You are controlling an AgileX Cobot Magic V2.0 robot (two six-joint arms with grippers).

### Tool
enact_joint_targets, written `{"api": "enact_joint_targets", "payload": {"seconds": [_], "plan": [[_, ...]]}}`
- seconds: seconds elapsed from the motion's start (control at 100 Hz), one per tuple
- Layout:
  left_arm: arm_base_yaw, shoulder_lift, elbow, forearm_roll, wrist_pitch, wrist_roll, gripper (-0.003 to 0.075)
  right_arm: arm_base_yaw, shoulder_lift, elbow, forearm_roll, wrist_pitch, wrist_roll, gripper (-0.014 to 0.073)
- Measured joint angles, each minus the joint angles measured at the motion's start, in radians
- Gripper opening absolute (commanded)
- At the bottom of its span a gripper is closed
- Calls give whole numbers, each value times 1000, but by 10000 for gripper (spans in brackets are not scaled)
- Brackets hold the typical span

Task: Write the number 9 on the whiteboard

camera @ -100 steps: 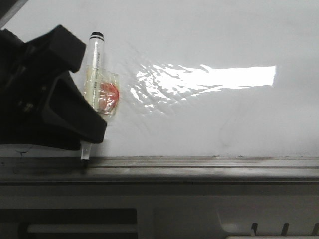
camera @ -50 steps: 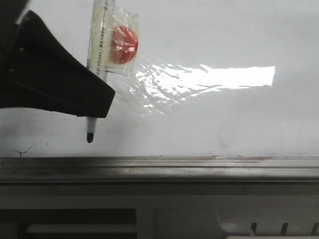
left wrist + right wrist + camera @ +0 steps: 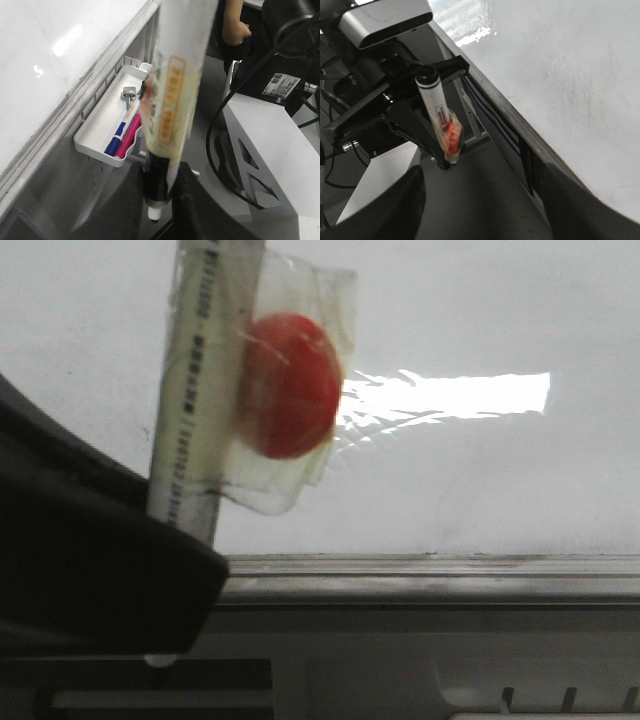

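Up close in the front view, the left tool (image 3: 150, 640) is clamped on a white marker pen (image 3: 195, 390), gripping its lower barrel, with a red blob under clear tape (image 3: 288, 385) on the pen's side. The pen stands nearly upright, well away from the whiteboard (image 3: 480, 480); its tip is hidden. No stroke of the number 9 can be made out. The right tool's fingers (image 3: 380, 210) frame its wrist view blurred, spread apart and holding nothing. A white tray (image 3: 102, 127) near the board's ledge (image 3: 430, 575) holds blue and pink markers.
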Motion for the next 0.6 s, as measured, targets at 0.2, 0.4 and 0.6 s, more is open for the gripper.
{"api": "enact_joint_targets", "payload": {"seconds": [0.2, 0.4, 0.6], "plan": [[0, 0, -11, -9, 0, 61, -3, 53, 83, 0, 113, 2, -134, 433], [0, 42, -20, -10, -2, 77, -3, 240, 168, -12, 127, -76, -191, 433], [0, 63, -20, -31, 0, 78, -4, 444, 261, -43, 141, -289, -204, 435]]}}
